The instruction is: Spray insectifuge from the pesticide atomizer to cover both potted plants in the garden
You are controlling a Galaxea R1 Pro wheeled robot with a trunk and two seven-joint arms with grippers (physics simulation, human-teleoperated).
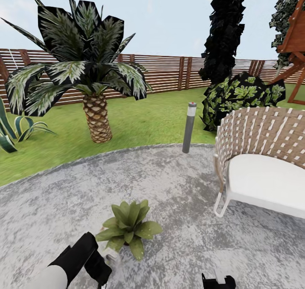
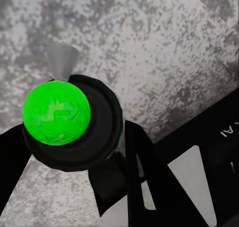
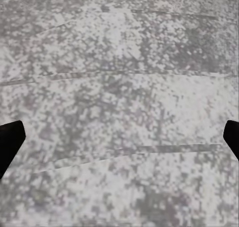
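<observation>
left gripper (image 2: 94,152) clamped on bright green pesticide atomizer (image 2: 64,117) with pale nozzle, beside green rosette potted plant (image 1: 129,225) on grey patio (image 1: 178,187). my right gripper (image 3: 119,137) wide, empty. spraying step, i judge; next: aim nozzle onto leaves.

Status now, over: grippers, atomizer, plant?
Left gripper shut on atomizer, beside the potted plant. Right gripper open, empty, over patio. Chair stands apart at right.

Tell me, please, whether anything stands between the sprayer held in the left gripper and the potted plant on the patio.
Nothing visible does. In the head view the left gripper sits right beside the potted plant, with only bare patio paving around it. The left wrist view shows the pesticide atomizer between the fingers, above that paving.
</observation>
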